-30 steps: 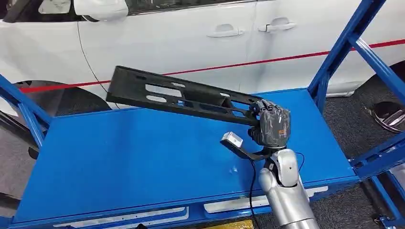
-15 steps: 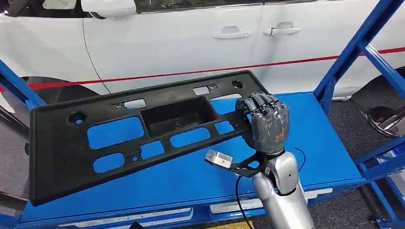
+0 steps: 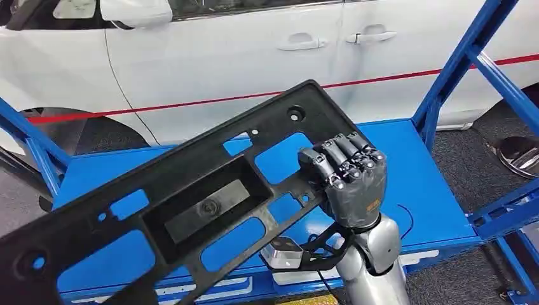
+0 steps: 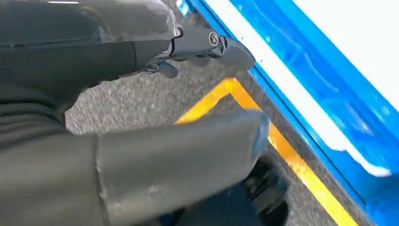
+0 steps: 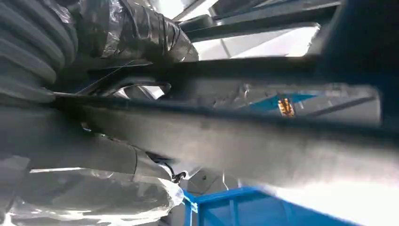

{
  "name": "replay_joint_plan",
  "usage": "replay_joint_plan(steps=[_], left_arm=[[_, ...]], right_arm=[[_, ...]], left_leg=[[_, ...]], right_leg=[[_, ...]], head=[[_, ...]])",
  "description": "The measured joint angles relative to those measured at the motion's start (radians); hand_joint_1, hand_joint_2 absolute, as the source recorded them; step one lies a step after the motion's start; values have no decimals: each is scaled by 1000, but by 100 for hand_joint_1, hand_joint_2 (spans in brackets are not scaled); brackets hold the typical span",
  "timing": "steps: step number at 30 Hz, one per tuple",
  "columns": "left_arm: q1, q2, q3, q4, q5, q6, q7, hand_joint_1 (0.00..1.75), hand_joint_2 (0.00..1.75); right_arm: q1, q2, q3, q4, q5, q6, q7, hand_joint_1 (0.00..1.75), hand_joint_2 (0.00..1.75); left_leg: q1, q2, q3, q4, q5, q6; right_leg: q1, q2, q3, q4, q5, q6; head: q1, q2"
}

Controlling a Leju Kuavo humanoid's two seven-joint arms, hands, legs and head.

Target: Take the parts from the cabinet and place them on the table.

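Because the long black part [image 3: 191,210] must clear the blue table [image 3: 419,184], the right hand [image 3: 348,184] clasps its edge at 3 o'clock, fingers closed around it, tilted above the surface. The left hand [image 4: 141,52] holds nothing, fingers apart.

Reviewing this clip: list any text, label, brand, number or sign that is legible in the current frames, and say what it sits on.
No text can be read.
Small orange mark on the back of the right hand gripping the black panel: too small to read.
Orange label on the grey surface in the right wrist view: blurred, unreadable.
White car: no lettering visible.
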Motion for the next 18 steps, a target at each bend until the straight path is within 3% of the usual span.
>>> replay_joint_plan(steps=[1, 3, 4, 5, 8, 9, 11, 13, 14, 15, 16, 18], left_arm=[[2, -5, 0, 0, 0, -2, -2, 0, 175], [3, -10, 0, 0, -7, 3, -5, 0, 175], [2, -12, -2, 0, -16, 8, -6, 0, 175], [1, -15, -5, 0, -27, 15, -7, 0, 175], [7, -19, -19, 0, -47, 38, 0, 0, 175], [7, -19, -20, 0, -45, 39, 3, 0, 175], [6, -22, -20, 0, -24, 27, 7, 0, 175], [4, -23, -16, 0, -5, 15, 12, 0, 175], [5, -23, -14, 0, -1, 14, 15, 0, 175], [8, -22, -14, 0, 0, 14, 17, 0, 175], [9, -23, -13, 0, 2, 14, 18, 0, 175], [9, -24, -11, 0, 9, 13, 17, 0, 175]], right_arm=[[3, 4, 0, -4, 0, 0, -6, 175, 175], [5, 12, 0, -10, -1, 0, -10, 175, 175], [5, 14, 0, -12, -1, 0, -8, 175, 175], [4, 16, 0, -13, -2, 0, -6, 175, 175], [4, 18, 0, -13, -2, 0, 0, 175, 175], [4, 18, 0, -13, -2, 0, 3, 175, 175], [3, 18, 0, -13, -5, 0, 10, 175, 175], [5, 18, 1, -12, -21, 0, 15, 175, 175], [7, 18, 2, -11, -26, 0, 15, 175, 175], [8, 17, 4, -10, -29, 0, 15, 175, 175], [10, 17, 7, -10, -29, 0, 15, 175, 175], [11, 17, 15, -10, -29, 0, 14, 175, 175]], left_leg=[[1, 0, 13, -31, 28, 0], [2, 1, 96, -204, 121, 4], [2, 2, 132, -282, 140, 8], [-4, 1, 143, -302, 128, 11], [-9, -2, 137, -301, 134, 25], [-4, -2, 140, -312, 141, 36], [-2, 0, 144, -320, 149, 51], [-5, 1, 141, -320, 150, 55], [-7, 1, 140, -319, 149, 56], [-8, 1, 139, -317, 149, 56], [-8, 1, 139, -315, 149, 57], [-8, -2, 140, -311, 145, 54]], right_leg=[[0, 1, 0, 1, 0, 0], [0, 2, 2, 2, -1, 2], [0, 2, 3, 2, -3, 5], [7, 2, -1, 6, -3, 12], [2, 2, 0, -1, 4, 27], [5, 3, 1, -1, 3, 34], [2, 2, -23, 55, -42, 39], [2, 2, -89, 197, -117, 42], [1, 2, -122, 268, -141, 43], [0, 2, -136, 297, -141, 43], [0, 2, -124, 275, -117, 42], [0, 2, -51, 135, -38, 37]], head=[[0, 0], [0, 0], [0, 0], [0, 0], [0, 0], [0, 0], [1, 0], [0, 0], [0, 0], [0, 0], [1, 0], [1, 0]])
